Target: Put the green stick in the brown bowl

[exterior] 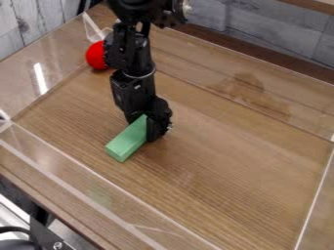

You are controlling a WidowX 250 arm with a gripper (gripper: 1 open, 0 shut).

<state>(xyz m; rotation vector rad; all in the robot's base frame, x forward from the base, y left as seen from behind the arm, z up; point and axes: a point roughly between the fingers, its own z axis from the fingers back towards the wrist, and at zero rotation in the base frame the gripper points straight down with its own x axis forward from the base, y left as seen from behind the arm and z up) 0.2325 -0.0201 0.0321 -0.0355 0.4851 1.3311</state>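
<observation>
The black robot gripper (155, 127) is down at the upper end of the flat, matte light-green rectangular stick (128, 141), which lies at a slant on the wood-grain surface (235, 166), its far end raised toward the jaws and its near end pointing to the lower left. The jaws appear closed about that upper end, but the arm's dark body hides the contact, so whether the grip is firm cannot be told. No brown bowl shows anywhere in this view; a red ball with pale leaves (98, 54) sits well apart at the back left, beside the clear plastic wall (39, 88) that rims the surface.

The step in hand looks to be turning the stick on the surface. Held at one end, a long block will tend to swing or droop, so a later lift would go best slowly and straight up until the low end clears the surface. A hold nearer the middle would be steadier, if regrasping is allowed. The carry should keep clear of the plastic wall, and release should come only once the stick is low over the bowl.
</observation>
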